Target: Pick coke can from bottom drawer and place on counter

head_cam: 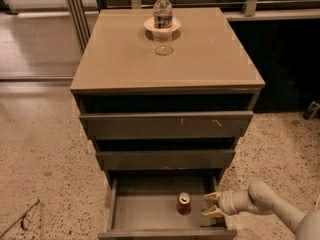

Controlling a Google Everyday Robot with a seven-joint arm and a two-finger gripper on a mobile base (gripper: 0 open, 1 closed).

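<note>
While the coke can stands upright on the floor of the pulled-out bottom drawer, a touch right of centre with its silver top showing, the gripper is down in the drawer too. It reaches in from the right at can height, spread wide and carrying nothing. Its two pale fingertips point left at the can, just beside it but not touching.

Now, how will this one handle? My read is light and thin-walled. Whether it is full or empty can't be told from here, so a firm but modest squeeze looks wise: enough to hold, not enough to dent. The painted side looks smooth and probably slick, and the can is round, so one finger arriving first could nudge it over or send it skating across the drawer floor.

The best hold, I'd say, is mid-body, one finger on each side of the widest part, under the top rim and clear of the pull tab. Then it has to lift clear of the drawer's wall and pass the drawers above on the way up.

Up on the counter, a water bottle stands toward the back, so the front part looks the safer spot to set the can down.
</note>
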